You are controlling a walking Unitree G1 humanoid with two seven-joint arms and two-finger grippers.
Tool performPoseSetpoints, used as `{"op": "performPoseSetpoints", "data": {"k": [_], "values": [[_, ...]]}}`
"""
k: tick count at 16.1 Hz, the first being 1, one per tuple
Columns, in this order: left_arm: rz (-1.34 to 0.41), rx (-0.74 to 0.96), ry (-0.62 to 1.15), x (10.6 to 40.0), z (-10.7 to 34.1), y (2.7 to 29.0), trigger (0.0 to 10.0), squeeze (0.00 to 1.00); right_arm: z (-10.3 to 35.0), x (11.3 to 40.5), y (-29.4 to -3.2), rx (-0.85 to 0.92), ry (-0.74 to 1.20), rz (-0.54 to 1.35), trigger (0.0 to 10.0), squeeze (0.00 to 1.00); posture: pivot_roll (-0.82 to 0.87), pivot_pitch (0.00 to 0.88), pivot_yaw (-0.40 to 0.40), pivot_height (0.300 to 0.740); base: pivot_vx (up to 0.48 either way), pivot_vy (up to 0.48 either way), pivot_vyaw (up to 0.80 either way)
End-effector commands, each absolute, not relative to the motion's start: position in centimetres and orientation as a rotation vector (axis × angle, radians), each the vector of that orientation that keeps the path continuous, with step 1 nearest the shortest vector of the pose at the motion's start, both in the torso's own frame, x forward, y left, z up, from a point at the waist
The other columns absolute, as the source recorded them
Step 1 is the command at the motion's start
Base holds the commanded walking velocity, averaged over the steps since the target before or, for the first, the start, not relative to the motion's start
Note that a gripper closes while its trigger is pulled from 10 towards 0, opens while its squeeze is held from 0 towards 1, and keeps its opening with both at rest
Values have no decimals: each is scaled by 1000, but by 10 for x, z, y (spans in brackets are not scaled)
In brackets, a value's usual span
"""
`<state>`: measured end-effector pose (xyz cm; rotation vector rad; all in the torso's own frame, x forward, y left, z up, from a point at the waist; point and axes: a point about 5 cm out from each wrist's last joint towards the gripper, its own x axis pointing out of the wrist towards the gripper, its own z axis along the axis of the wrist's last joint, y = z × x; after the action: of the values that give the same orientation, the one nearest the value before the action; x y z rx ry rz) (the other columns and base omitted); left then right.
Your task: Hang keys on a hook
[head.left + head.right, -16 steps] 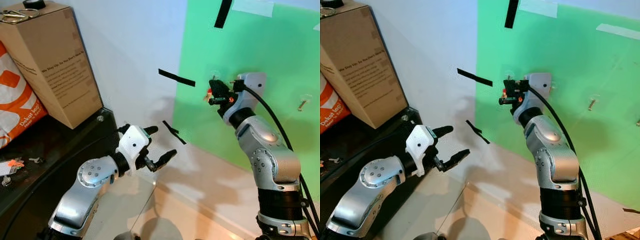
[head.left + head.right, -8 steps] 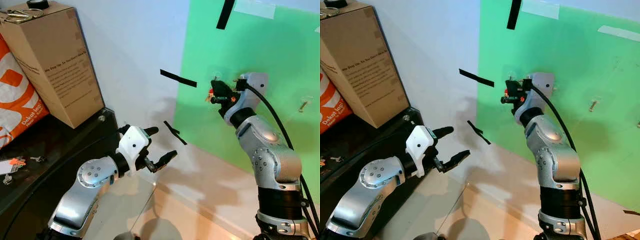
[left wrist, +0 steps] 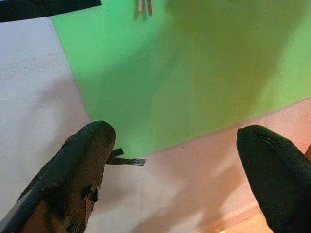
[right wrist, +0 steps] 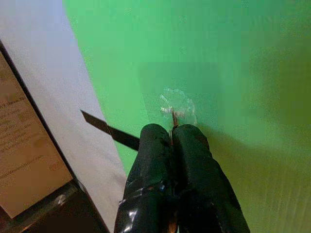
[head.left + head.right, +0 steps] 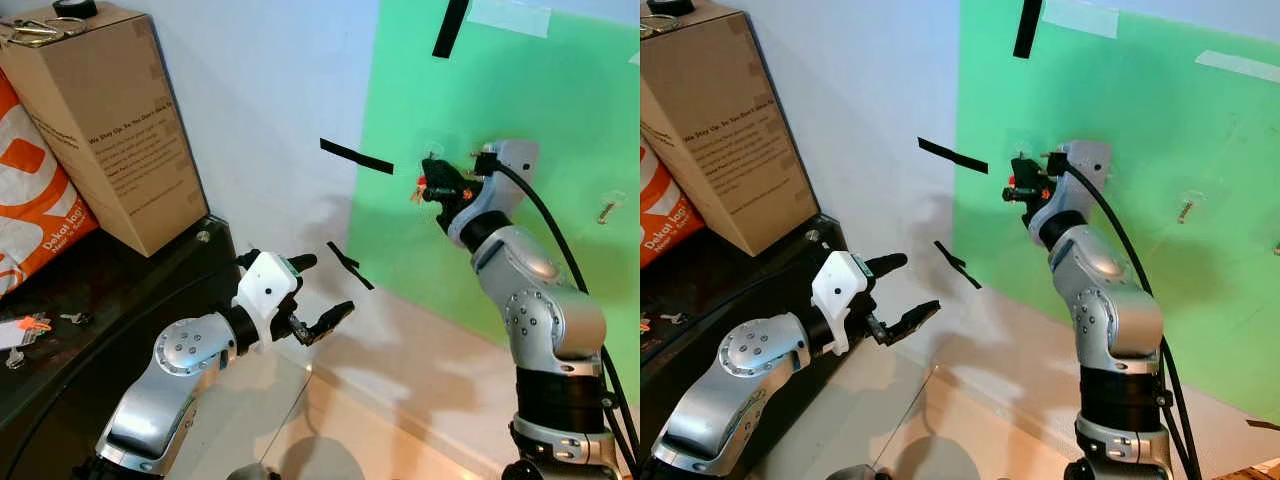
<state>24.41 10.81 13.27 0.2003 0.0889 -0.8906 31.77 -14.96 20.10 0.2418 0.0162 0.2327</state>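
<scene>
My right gripper [image 5: 430, 178] is raised against the green wall panel [image 5: 540, 90], shut on a small bunch of keys [image 5: 418, 188] with a red tag. A clear stick-on hook [image 4: 176, 107] sits on the panel just past the fingertips. In the right wrist view the hook's thin metal pin stands out from its clear base at the tips of the pressed fingers [image 4: 155, 145]. Whether the keys touch the hook I cannot tell. My left gripper [image 5: 322, 290] hangs lower, out from the white wall, open with nothing in it.
A second hook [image 5: 605, 210] is fixed further right on the panel. Black tape strips [image 5: 355, 156] mark the white wall. At the left, a black table [image 5: 120, 290] carries a cardboard box [image 5: 110, 130], an orange bag [image 5: 35, 190] and another set of keys [image 5: 25, 328].
My right gripper has stayed almost in place at the green panel with the keys. The view shifted a little; the left arm has stayed put.
</scene>
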Motion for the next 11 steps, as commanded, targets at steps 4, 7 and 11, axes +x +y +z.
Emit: {"op": "performPoseSetpoints", "data": {"k": [4, 7, 11], "values": [[-901, 208, 85, 242, 136, 108, 10000, 0, 206, 321, -155, 247, 10, 206, 10000, 0, -27, 0, 0, 740, 0, 0, 0], [-902, 209, 87, 242, 135, 108, 10000, 0, 205, 322, -154, 237, 22, 205, 10000, 0, -26, 0, -2, 740, 0, 0, 0], [-903, 211, 88, 241, 135, 108, 10000, 0, 203, 324, -153, 228, 40, 198, 10000, 0, -24, 0, -4, 740, 0, 0, 0]]}}
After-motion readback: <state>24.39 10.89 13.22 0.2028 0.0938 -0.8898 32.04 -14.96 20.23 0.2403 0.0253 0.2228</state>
